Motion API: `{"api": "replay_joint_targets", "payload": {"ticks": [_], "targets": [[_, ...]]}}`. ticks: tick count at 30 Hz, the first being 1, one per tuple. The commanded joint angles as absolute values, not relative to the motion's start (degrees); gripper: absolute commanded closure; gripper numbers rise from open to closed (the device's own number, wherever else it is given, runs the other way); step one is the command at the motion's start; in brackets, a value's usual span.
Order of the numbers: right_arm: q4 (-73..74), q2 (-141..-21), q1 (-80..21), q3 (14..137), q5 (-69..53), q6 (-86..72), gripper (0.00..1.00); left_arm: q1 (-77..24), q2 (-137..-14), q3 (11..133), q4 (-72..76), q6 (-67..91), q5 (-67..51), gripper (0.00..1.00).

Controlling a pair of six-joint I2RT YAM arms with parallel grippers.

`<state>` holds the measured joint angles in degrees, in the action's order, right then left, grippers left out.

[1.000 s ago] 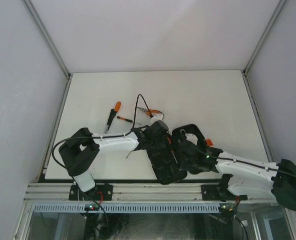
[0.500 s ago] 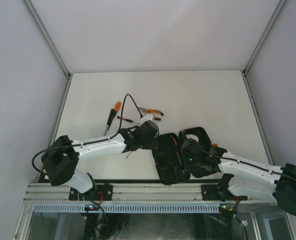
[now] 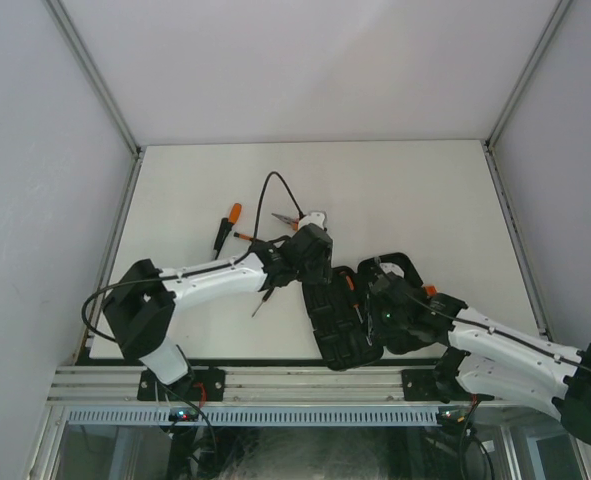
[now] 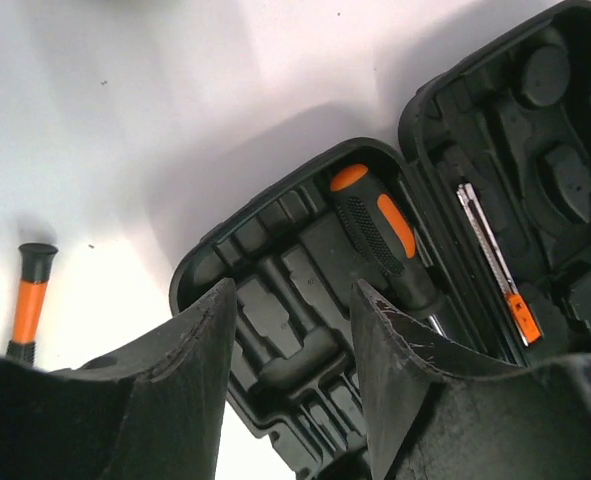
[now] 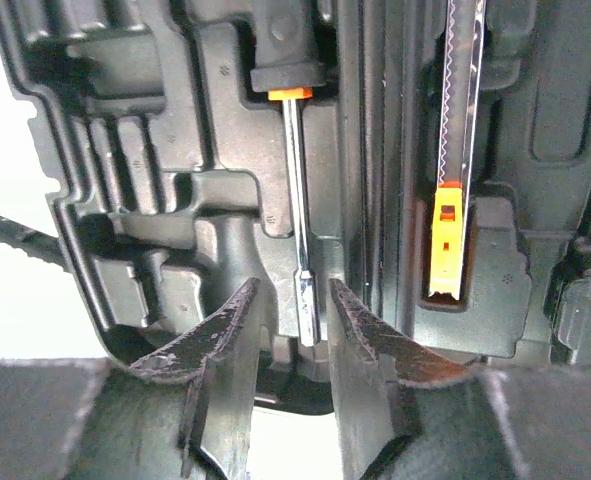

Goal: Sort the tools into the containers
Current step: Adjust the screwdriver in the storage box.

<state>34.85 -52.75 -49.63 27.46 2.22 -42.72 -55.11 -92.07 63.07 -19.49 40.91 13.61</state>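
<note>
The black tool case lies open near the table's front edge. In the left wrist view its left half holds a thick screwdriver with an orange-and-black handle. A thin blade tool with an orange end lies by the hinge. My left gripper hovers over the case's far left corner, open and empty. My right gripper is open low over the case. The metal shaft of the stored screwdriver ends between its fingers, with gaps on both sides.
Loose tools lie on the table behind the case: an orange-handled screwdriver, a black-handled one, a small one, pliers partly behind my left wrist, and a thin screwdriver near the front. The side walls stand close.
My left gripper pulled back left from the case, then swung right again to its far left corner. My right gripper shifted slightly right over the case.
</note>
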Motion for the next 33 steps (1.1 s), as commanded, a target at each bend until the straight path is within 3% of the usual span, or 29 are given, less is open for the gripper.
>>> {"api": "replay_joint_targets", "payload": {"ticks": [1, 10, 15, 23, 33], "targets": [[34.04, -48.42, -49.21, 28.40, 2.21, -41.31, 0.68, -54.66, -94.55, 64.27, -15.19, 38.76, 9.76, 0.47], [38.47, -43.09, -43.33, 28.38, 10.40, -45.17, 0.67, -54.67, -91.27, 56.12, -13.22, 39.50, 10.33, 0.48], [35.23, -48.26, -37.72, 28.39, 5.31, -41.62, 0.67, -54.63, -88.92, 51.24, -13.01, 40.82, 10.85, 0.48], [23.58, -56.72, -36.91, 28.41, -4.78, -35.60, 0.69, -54.58, -81.66, 47.92, -15.79, 42.01, 13.43, 0.48], [19.52, -61.88, -36.91, 29.12, -7.08, -33.65, 0.72, -53.97, -80.52, 53.17, -20.66, 40.29, 15.41, 0.46]]}}
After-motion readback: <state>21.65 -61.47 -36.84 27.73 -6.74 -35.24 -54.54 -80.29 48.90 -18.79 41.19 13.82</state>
